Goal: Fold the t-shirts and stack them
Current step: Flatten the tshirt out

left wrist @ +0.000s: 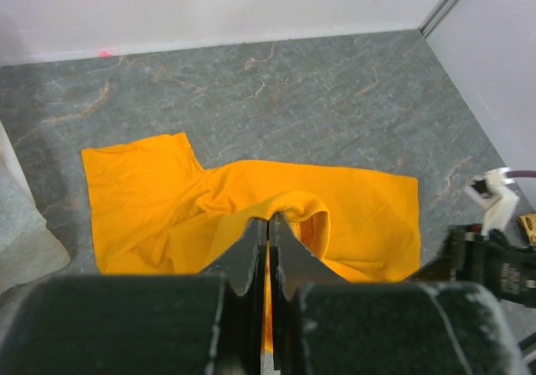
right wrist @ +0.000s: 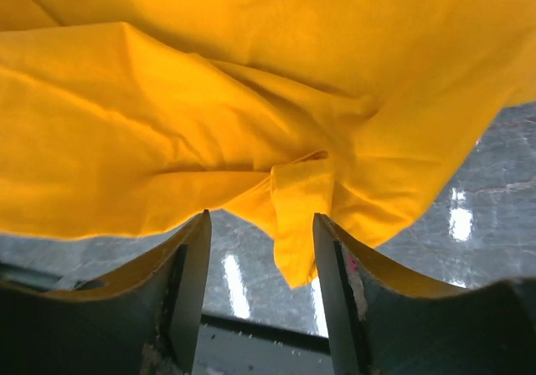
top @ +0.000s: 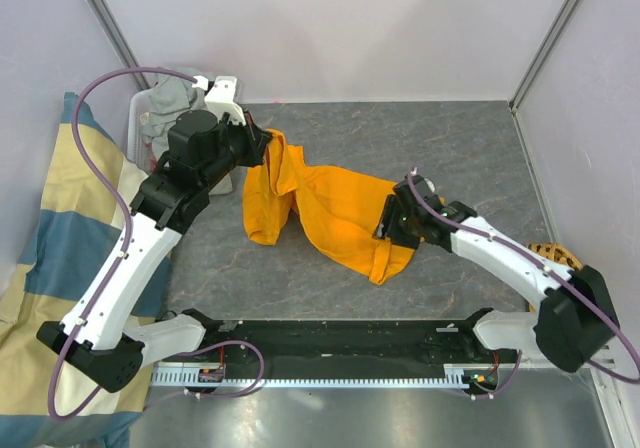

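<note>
While the left gripper [top: 263,148] is clamped on the back-left end of the orange t-shirt [top: 330,208], the grey t-shirt [top: 172,96] sits crumpled in the white bin [top: 134,120] at far left, well apart from the work. In the left wrist view the fingers [left wrist: 249,254] are pressed together with a thin strip of orange cloth pinched between them.

The shirt's long axis runs diagonally, back-left to front-right, strung between the two arms. Its middle lies rumpled on the grey marbled tabletop [top: 450,148].

The right gripper [top: 392,223] is at the front-right end, so it's the nearer arm for that edge. Its jaws stand apart and a folded hem lump [right wrist: 295,216] shows between them, not pinched. I can't tell if it touches a pad.

My read: close right on that hem, then spread the shirt flat. The cotton is soft and matte and creases easily.
</note>
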Tool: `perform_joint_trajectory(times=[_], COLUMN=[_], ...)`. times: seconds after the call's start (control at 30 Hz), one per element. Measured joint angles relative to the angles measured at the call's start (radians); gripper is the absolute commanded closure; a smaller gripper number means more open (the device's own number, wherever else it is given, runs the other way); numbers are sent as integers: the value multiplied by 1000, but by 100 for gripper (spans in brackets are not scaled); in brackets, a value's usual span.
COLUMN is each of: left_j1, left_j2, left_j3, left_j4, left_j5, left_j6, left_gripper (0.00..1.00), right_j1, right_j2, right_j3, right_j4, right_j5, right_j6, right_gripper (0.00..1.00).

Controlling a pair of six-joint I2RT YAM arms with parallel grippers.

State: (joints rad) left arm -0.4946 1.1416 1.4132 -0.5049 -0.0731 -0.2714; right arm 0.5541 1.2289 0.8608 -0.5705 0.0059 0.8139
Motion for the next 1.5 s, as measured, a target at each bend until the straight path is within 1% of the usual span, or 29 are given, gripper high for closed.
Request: perform_joint_trajectory(times=[0.2,0.53,0.7,0.87,1.0,1.23,1.5], left_j1=[1,8,16,24,29,41,51], left_j2=[-8,-43,-45,-45,-45,-45,-47], left_j3=[-22,-44,-46,-46,-46,-49,-63], left_j4=[9,11,11,11,11,12,13], left_j5=[6,6,8,23,30,32,37], left_j6=[-2,-2,-2,-2,-2,-2,-2], left_gripper=[98,98,98,98,98,98,98], right_j1=[130,251,304,334,335,335,335], right_j2=[162,277,326,316,281,269,301], right_j3=[15,81,121,124,124,97,94], right_j4=[37,26,-43,-116,-156,-164,-158], right_j5=[136,318,421,494,529,557,558], right_j6=[62,127,150,175,192,208,207], right_gripper=[39,40,40,39,39,40,40])
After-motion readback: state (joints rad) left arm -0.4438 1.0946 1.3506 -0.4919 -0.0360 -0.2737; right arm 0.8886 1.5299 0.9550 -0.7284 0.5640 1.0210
